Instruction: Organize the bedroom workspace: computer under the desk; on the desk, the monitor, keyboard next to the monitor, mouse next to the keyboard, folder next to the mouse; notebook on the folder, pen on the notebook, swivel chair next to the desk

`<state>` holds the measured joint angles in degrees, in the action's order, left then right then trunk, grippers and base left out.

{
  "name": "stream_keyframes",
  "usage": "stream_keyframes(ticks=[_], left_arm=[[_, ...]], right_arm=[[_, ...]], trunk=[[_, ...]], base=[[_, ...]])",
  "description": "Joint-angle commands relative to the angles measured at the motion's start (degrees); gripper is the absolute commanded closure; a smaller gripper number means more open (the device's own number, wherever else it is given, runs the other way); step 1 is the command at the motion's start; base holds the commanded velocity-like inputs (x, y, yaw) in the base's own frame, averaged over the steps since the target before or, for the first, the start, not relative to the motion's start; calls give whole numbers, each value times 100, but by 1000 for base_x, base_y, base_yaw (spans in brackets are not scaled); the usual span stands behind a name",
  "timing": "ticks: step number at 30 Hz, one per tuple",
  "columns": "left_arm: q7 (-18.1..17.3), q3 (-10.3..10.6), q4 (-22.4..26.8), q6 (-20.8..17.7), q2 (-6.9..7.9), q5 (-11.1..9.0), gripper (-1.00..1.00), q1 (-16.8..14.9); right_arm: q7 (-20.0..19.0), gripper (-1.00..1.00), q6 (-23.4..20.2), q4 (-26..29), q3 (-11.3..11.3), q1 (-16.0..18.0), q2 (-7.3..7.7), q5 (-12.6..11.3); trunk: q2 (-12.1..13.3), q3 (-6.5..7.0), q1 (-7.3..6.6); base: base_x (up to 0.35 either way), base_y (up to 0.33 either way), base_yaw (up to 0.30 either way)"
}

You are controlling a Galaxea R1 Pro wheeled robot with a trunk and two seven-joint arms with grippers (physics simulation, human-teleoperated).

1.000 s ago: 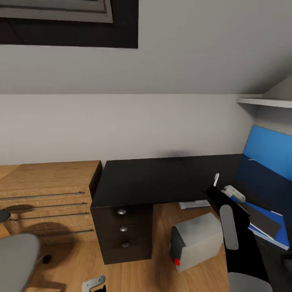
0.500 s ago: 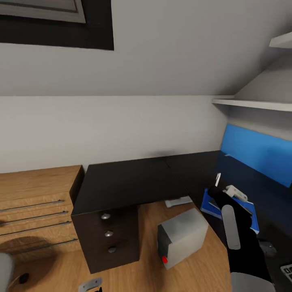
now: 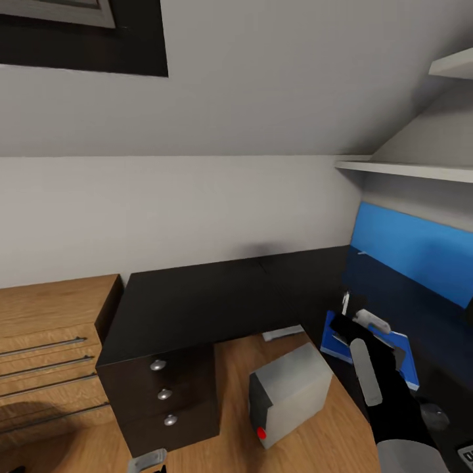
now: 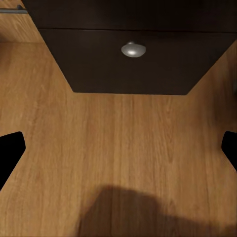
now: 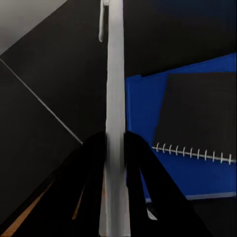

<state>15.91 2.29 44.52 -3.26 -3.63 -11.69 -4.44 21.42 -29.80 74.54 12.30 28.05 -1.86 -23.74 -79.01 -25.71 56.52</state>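
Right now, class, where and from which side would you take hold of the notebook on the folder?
On the notebook, probably the plain edge opposite its wire spiral, coming in low from that side: it lies flat on the blue folder, so only thin edges offer a pinch.

I am in a home bedroom workspace: sloping ceiling, black corner desk with knobbed drawers, wooden drawer cabinet left, computer on the wood floor.
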Motion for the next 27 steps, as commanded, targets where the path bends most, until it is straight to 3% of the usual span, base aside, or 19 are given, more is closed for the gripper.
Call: stream_keyframes(ticks=[1, 4, 9, 13, 16, 19, 27], left_arm=[[43, 24, 12, -25, 4, -42, -100, -2], [43, 26, 12, -25, 3, -38, -100, -1], [43, 26, 11, -25, 3, -36, -100, -2], [43, 28, 6, -25, -4, -37, -100, 0], [43, 30, 5, -25, -10, -35, -100, -1], [43, 30, 4, -25, -12, -35, -100, -3], [43, 31, 4, -25, -15, -35, -100, -1]], right_arm=[[40, 100, 0, -97, 2, 11, 21, -67], [56, 100, 38, -547, 1, 94, 136, -49], [90, 100, 42, -727, 0, 195, 304, 161], [566, 100, 27, -799, 1, 300, 429, 831], [817, 100, 20, -830, 1, 374, 471, 1029], [893, 100, 14, -954, 1, 439, 535, 1088], [927, 100, 247, -2294, 1, 1054, 796, 1124]], trunk=[[-4, -6, 0], [-4, -6, 0], [-4, -6, 0], [-4, -6, 0], [-4, -6, 0], [-4, -6, 0], [-4, -6, 0]], base=[[25, -4, -1], [12, -2, -1], [3, -1, 0], [0, 0, 0], [0, 0, 0], [0, 0, 0], [0, 0, 0]])
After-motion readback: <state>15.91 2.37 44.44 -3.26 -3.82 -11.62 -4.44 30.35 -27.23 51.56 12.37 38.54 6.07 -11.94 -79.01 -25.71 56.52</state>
